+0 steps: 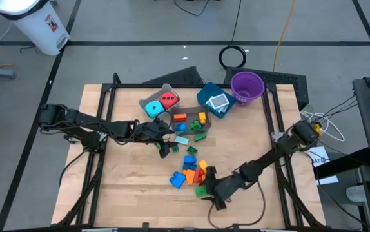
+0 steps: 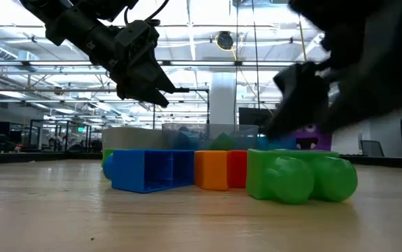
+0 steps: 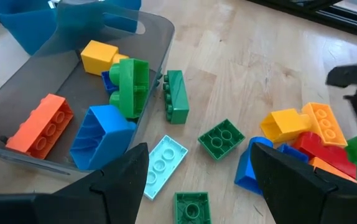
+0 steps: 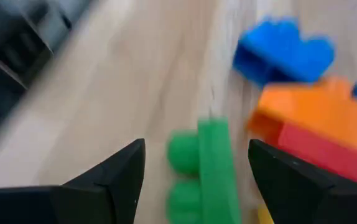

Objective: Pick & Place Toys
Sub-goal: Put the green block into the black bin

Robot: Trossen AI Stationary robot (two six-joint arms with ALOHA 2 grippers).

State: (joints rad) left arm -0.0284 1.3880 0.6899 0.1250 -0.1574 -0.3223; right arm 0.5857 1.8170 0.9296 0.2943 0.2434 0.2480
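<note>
Nearest the low camera, a green brick (image 2: pixel 301 178) lies at the front edge of the loose pile, framed by the empty, open right gripper (image 4: pixel 197 168). Rigid, light and probably slippery, it is best pinched across its flat sides. The left gripper (image 3: pixel 197 171) hovers open and empty beside the grey bin (image 3: pixel 17 81).

Level with the wooden table top (image 2: pixel 187 224), a row of plastic building bricks fills the middle ground. From one end it runs: a hollow blue brick (image 2: pixel 152 169), an orange brick (image 2: pixel 211 170), a red brick (image 2: pixel 237 168), and a green brick with two round studs facing the camera (image 2: pixel 301 178).

The left gripper (image 2: pixel 160 85) hangs above the blue brick, clear of the row, its fingers pointing down toward the red brick.

The right gripper (image 2: pixel 306 105), large and dark, hangs directly above the green brick; its finger state cannot be read.

A purple cup (image 2: pixel 311 138) shows just below it, behind the row.
</note>
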